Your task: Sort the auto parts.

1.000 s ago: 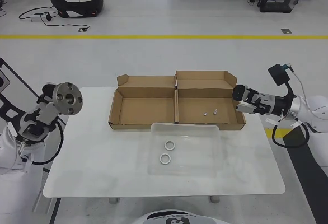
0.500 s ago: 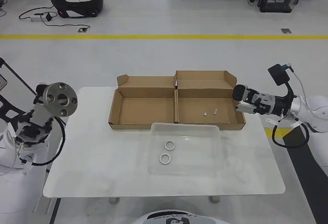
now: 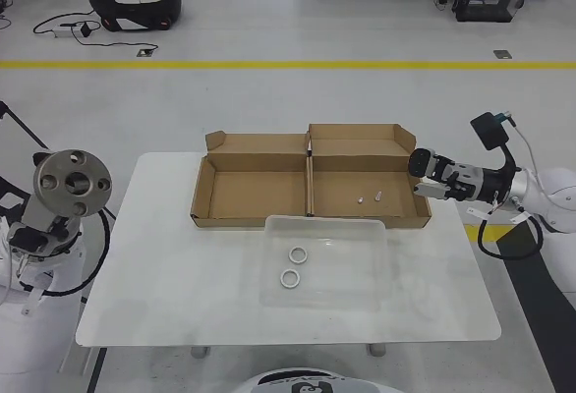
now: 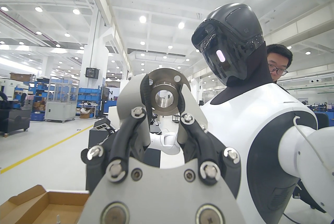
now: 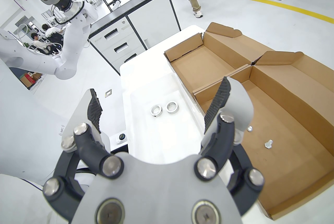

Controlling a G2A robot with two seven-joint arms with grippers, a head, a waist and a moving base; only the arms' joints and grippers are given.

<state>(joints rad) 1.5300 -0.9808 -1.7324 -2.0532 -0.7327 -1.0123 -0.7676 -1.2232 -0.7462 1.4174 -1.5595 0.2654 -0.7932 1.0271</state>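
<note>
Nearest the robot, a clear tray (image 3: pixel 367 295) sits on the table (image 3: pixel 170 285) with two rings (image 3: pixel 297 254) side by side in its left half; it looks like the stock bin from which parts are drawn, so the rings are probably unsorted.

Level with the tray's far edge but well off the table's left side, the left gripper (image 4: pixel 162 101) is raised, its pads pinching the hub of a flange (image 3: pixel 72 183). The drilled face is turned up toward the head camera (likely so the part can be identified before a box is chosen).

Opposite, the right gripper (image 3: pixel 417 173) hangs just beside the right box's outer wall, fingers spread and holding nothing. That looks like a waiting pose, close to both the box and the tray.

Farthest, two boxes stand touching, flaps folded back to leave the tops open. The right box (image 3: pixel 406 211) holds two bolts (image 3: pixel 369 196) near its middle, so it seems to be for small fasteners. The left box (image 3: pixel 201 196) is my guess for the flange.
</note>
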